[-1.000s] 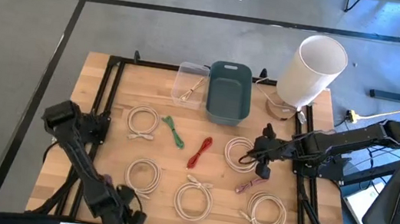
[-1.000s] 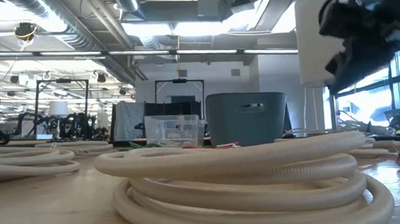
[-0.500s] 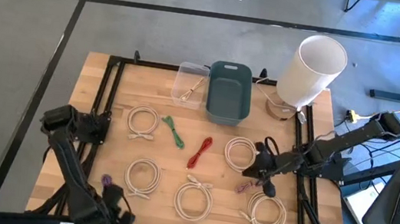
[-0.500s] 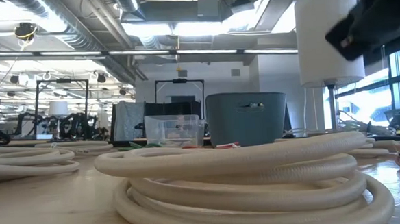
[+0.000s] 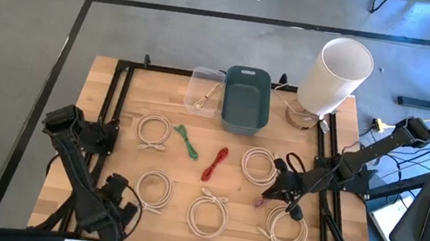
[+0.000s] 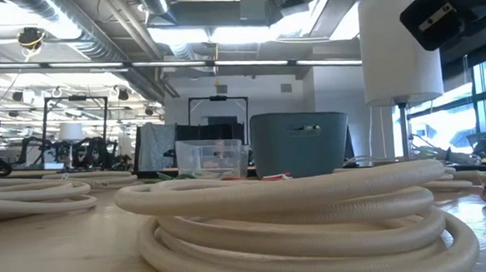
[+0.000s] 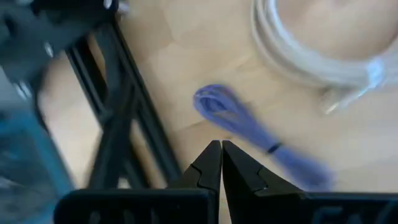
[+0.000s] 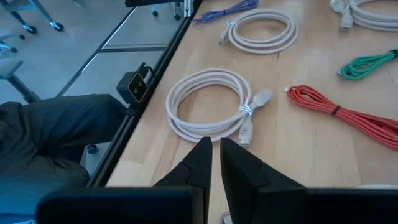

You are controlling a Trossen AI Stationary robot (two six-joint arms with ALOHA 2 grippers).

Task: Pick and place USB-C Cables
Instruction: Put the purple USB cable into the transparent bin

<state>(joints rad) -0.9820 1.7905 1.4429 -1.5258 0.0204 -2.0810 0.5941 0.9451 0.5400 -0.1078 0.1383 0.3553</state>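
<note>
Several cream-white coiled cables lie flat on the wooden table, together with a green bundle, a red one and a pinkish-brown one. My left gripper is shut and points down above a purple bundle, which lies on the table by the near left frame rail. In the high view the left arm hides this bundle. My right gripper hovers over the pinkish-brown bundle. Its fingers stand together with only a slit between them and nothing in it.
A teal bin and a clear container stand at the far edge, with a white cylinder at the far right. A black frame rail runs along the table's sides. One coil fills the low view's foreground.
My left gripper has risen, shifted toward the table's left edge and tipped to point steeply down. My right gripper has swung toward the near edge, from beside the right-hand coil to above the pinkish-brown bundle, and has lifted a little.
</note>
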